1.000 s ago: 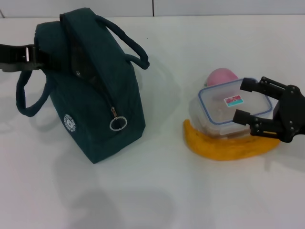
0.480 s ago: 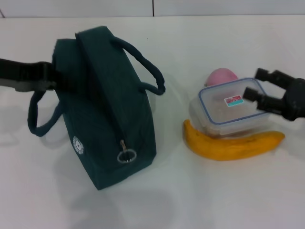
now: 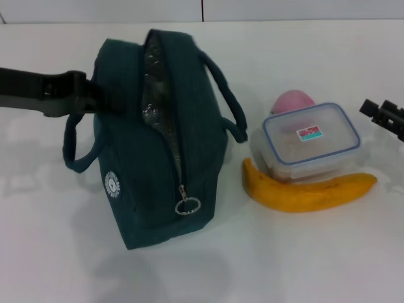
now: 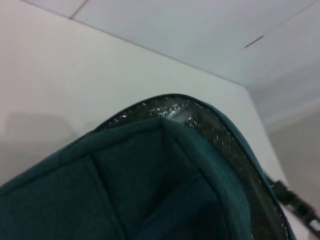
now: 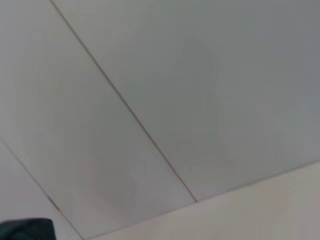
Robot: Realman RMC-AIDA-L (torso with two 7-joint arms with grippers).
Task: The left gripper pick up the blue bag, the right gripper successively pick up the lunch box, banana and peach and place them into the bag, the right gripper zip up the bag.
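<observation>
So the left gripper (image 3: 95,101) is at the bag's (image 3: 158,151) left end, up against the fabric; its fingers are closed, most likely on the fabric. Bag stands on the table (image 3: 303,265), zip open, foil lining showing, ring pull low on the front. Right gripper (image 3: 384,116) is at the right edge, just right of the lunch box (image 3: 310,140) and not touching; its fingers are wide open. One bag, one box, one banana (image 3: 303,193), one peach (image 3: 291,101). Banana lies against the box front, peach behind the box. Bare table between bag and food and along the front.
</observation>
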